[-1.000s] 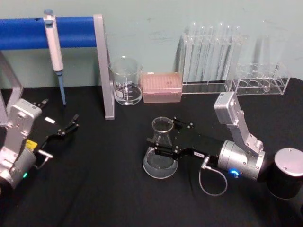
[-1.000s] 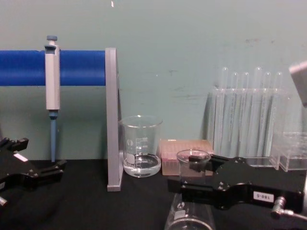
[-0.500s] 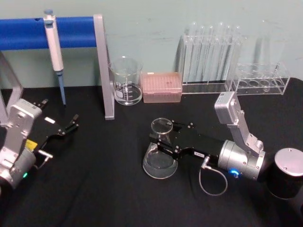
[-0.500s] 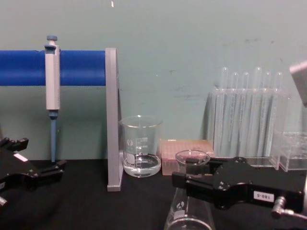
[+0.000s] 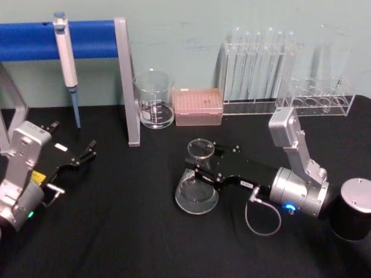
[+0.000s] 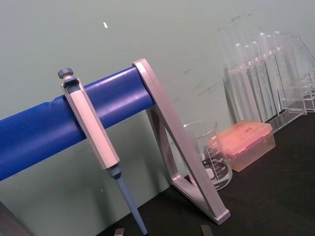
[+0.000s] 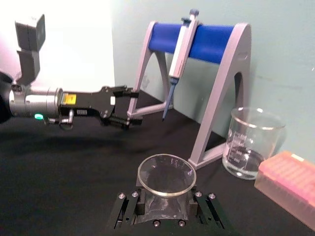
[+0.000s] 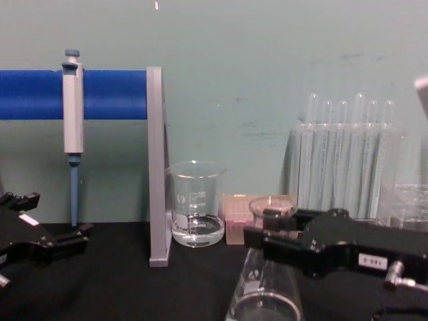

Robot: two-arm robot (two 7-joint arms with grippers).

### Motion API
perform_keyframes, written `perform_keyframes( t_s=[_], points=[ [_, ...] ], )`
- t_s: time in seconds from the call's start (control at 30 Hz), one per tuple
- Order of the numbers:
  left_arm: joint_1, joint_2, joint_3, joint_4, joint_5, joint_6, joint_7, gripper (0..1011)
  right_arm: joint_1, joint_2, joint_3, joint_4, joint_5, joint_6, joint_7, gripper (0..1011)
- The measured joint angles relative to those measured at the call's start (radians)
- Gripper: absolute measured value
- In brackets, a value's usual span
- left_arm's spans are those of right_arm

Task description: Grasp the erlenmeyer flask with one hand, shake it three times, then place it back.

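The erlenmeyer flask point(image 5: 197, 196) is clear glass with a wide base and stands mid-table, a little right of centre. My right gripper point(image 5: 204, 162) reaches in from the right and is shut on the flask's neck just under the flared rim. In the chest view the flask point(image 8: 264, 294) hangs from the black jaws of the right gripper point(image 8: 267, 233), its base low over the black cloth. In the right wrist view the flask's rim point(image 7: 166, 174) sits between the fingers. My left gripper point(image 5: 73, 136) is parked open at the far left and shows in the right wrist view as the left gripper point(image 7: 132, 105).
A glass beaker point(image 5: 154, 107) and a pink tip box point(image 5: 199, 106) stand behind the flask. Test tube racks point(image 5: 255, 69) line the back right. A pipette point(image 5: 66, 52) hangs on the blue stand point(image 5: 128, 87) at the back left. A black cylinder point(image 5: 353, 211) stands at the right edge.
The right gripper's jaws closed on the flask's neck. The gripper and flask have since risen slightly. The left arm has not moved.
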Motion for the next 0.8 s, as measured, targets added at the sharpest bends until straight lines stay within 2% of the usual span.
perform_keyframes(
  t_s=[0.3, 0.8],
  points=[
    [0.000, 0.000, 0.000, 0.000, 0.000, 0.000, 0.000, 1001, -0.005, 0.023, 0.028, -0.082, 0.040, 0.039, -0.015, 456],
    [0.000, 0.000, 0.000, 0.000, 0.000, 0.000, 0.000, 1001, -0.018, 0.073, 0.048, -0.203, 0.064, 0.088, -0.059, 456]
  ],
)
